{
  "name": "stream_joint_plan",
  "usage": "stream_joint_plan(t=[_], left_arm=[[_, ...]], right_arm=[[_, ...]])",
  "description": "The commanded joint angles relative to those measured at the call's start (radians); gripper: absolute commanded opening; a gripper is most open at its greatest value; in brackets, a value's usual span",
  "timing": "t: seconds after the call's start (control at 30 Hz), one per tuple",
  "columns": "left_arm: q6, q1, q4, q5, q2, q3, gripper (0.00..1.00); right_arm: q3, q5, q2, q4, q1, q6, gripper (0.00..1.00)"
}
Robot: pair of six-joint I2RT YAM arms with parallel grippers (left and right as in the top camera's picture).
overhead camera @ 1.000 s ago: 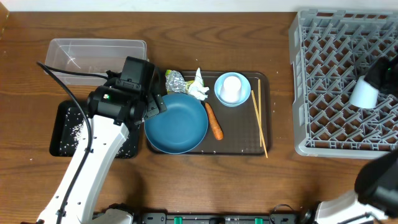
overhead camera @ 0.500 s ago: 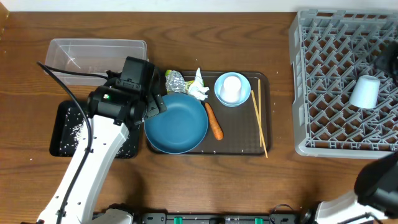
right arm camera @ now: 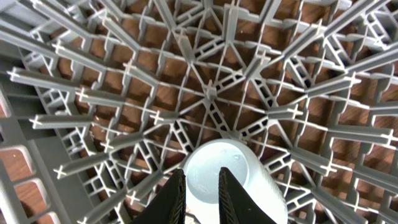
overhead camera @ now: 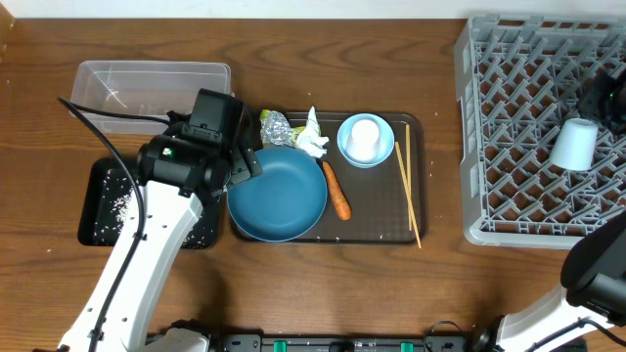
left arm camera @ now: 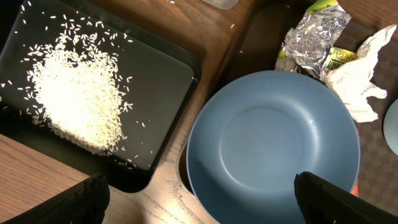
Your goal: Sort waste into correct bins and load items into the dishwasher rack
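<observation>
The light blue cup (overhead camera: 574,145) stands upside down among the pegs of the grey dishwasher rack (overhead camera: 509,127). My right gripper (right arm camera: 202,186) hovers just above the cup (right arm camera: 252,177), open by a narrow gap and holding nothing. The dark blue plate (overhead camera: 279,196) lies on the brown tray (overhead camera: 416,176) with the light blue bowl (overhead camera: 365,139), chopsticks (overhead camera: 408,196), carrot (overhead camera: 336,191), foil ball (overhead camera: 276,128), tissue (overhead camera: 313,144) and wrapper (overhead camera: 313,119). My left gripper (left arm camera: 202,199) is wide open over the plate's (left arm camera: 273,143) left rim. Rice (left arm camera: 74,99) lies in the black tray (left arm camera: 168,87).
A clear tub (overhead camera: 152,88) sits at the back left, behind the black tray (overhead camera: 98,205). The left arm's cable runs across the tub's front. The rack fills the right side of the table up to the right edge.
My right gripper has opened slightly and shifted a little toward the back; the cup stays upside down in the rack. The left arm has not moved.
</observation>
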Motion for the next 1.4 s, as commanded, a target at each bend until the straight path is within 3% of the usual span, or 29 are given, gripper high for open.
stream_joint_plan(t=[0.0, 0.47, 0.87, 1.07, 1.27, 1.37], left_arm=[[0.003, 0.004, -0.003, -0.02, -0.002, 0.005, 0.98], [0.003, 0.004, -0.003, -0.02, -0.002, 0.005, 0.98], [0.003, 0.004, -0.003, -0.02, -0.002, 0.005, 0.98], [0.003, 0.004, -0.003, -0.02, -0.002, 0.005, 0.98], [0.003, 0.004, -0.003, -0.02, -0.002, 0.005, 0.98], [0.003, 0.004, -0.003, -0.02, -0.002, 0.005, 0.98]], right_arm=[[0.0, -0.004, 0.033, -0.01, -0.002, -0.035, 0.18], [0.003, 0.005, 0.06, -0.093, -0.008, -0.042, 0.13], [0.192, 0.002, 0.056, -0.397, -0.01, 0.039, 0.03], [0.268, -0.063, -0.038, -0.485, 0.003, 0.08, 0.03], [0.268, -0.359, -0.166, -0.494, 0.059, -0.01, 0.24], [0.267, -0.397, -0.188, -0.509, 0.131, -0.026, 0.47]])
